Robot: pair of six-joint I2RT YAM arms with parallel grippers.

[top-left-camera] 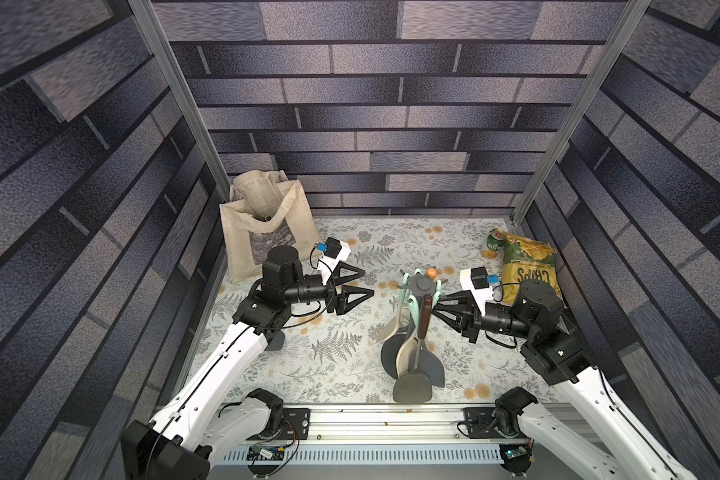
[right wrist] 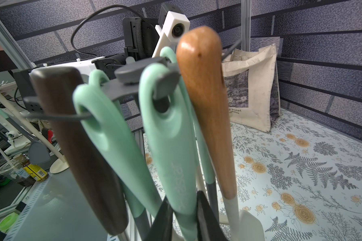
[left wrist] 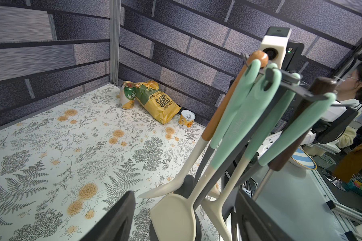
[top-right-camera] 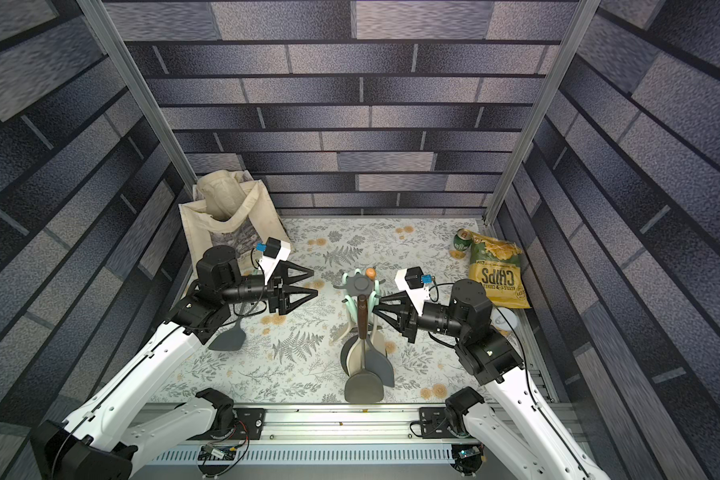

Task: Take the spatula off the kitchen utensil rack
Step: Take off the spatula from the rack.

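Brick-patterned panels are enclosing a table (top-left-camera: 350, 249) that is wearing a cloth printed with ferns and orange blossoms. The right gripper (top-left-camera: 435, 308) is reaching in level from the right side and pinching the mint-handled spatula (right wrist: 171, 146). In the right wrist view its black fingers (right wrist: 161, 222) are pressing on both sides of the handle's lower end, with no gap showing. That spatula is hanging by its eyelet from a hook of the kitchen utensil rack (top-left-camera: 422, 284), which is standing upright right of the table's middle, toward the front edge.

Crowding round the same ring are further mint handles, a dark brown handle (top-left-camera: 425, 316) on a metal shaft nearest the front, and an orange wooden handle (top-left-camera: 431, 272) on the far side. The left gripper (top-left-camera: 368, 282) is hovering well apart from the rack on its left, jaws spread and holding nothing. Under the left forearm a dark grey spatula (top-right-camera: 225, 338) is lying flat on the cloth. A canvas tote bag (top-left-camera: 267, 224) is standing in the far left corner. A chips bag (top-left-camera: 528, 270) and a green can (top-left-camera: 493, 243) are sitting in the far right one.
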